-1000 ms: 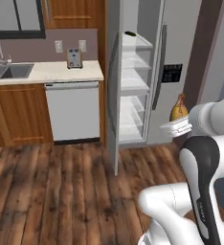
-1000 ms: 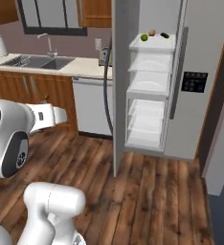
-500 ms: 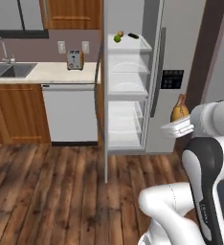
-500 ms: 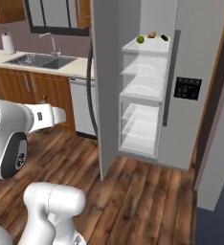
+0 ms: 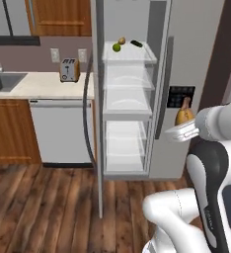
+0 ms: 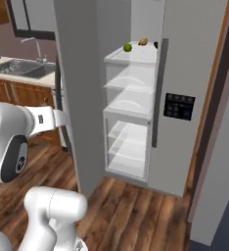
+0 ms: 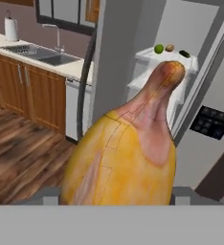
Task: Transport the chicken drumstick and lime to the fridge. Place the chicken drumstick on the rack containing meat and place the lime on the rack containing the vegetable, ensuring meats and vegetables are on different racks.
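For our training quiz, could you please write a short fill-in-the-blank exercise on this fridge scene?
1. The gripper holds the chicken ____.
2. The fridge door stands ____.
3. The three small items lie on the ____ shelf.
4. The toaster stands on the ____.

Missing words: drumstick; open; top; counter

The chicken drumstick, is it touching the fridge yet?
Apart. In the left base view the chicken drumstick sits in the gripper, well short of the open fridge shelves, with bare steel front showing between them.
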{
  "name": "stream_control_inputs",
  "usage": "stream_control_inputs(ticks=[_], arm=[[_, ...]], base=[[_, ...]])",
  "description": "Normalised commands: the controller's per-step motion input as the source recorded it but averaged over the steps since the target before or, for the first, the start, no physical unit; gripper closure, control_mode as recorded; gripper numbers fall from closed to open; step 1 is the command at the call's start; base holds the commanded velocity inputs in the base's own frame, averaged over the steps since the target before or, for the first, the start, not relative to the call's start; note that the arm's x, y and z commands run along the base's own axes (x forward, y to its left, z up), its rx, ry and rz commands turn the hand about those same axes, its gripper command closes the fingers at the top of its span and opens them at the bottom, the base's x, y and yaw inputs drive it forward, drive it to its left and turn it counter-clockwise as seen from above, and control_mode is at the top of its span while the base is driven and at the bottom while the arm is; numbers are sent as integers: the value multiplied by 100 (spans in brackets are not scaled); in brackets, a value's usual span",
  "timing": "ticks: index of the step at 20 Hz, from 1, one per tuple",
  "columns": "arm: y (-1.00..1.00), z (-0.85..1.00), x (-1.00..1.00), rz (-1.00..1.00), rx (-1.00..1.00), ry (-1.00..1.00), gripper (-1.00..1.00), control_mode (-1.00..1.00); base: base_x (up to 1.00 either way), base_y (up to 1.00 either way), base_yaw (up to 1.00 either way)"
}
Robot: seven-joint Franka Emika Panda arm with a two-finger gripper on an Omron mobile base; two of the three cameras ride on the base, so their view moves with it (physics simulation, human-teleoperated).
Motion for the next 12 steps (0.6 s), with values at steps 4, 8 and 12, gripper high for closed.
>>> stream_control_inputs(ticks=[4, 8, 12], arm=[[0, 0, 0, 0, 0, 0, 100, 100], [0, 0, 0, 0, 0, 0, 100, 100], [0, 0, 0, 0, 0, 0, 100, 100]], base=[[94, -61, 8], [100, -7, 1], [66, -47, 5]])
